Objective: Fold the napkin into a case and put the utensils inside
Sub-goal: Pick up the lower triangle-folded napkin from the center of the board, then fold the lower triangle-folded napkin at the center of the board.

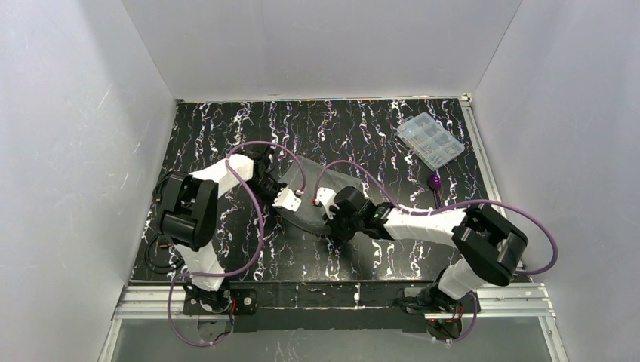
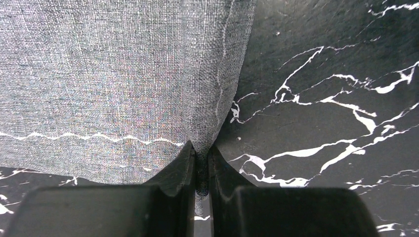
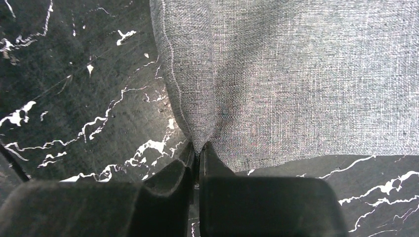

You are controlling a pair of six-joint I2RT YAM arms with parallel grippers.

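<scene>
Black marbled tabletop (image 1: 340, 124) lay under the soft, limp napkin (image 2: 99, 74), my left gripper (image 2: 200, 155) and right gripper (image 3: 197, 148) each clamped on a stitched corner.

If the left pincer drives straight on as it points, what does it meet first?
The napkin itself: the left pincer is shut on its fold, which runs straight ahead. Depth beyond is unclear.

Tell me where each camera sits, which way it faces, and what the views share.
Top external: above and behind the bases, looking down on the table; left arm and right arm show, meeting at the napkin.
Left wrist: on its arm, looking along the left gripper, shut on a napkin corner.
Right wrist: same on the right gripper, shut on another corner.
Shared: the napkin.
</scene>
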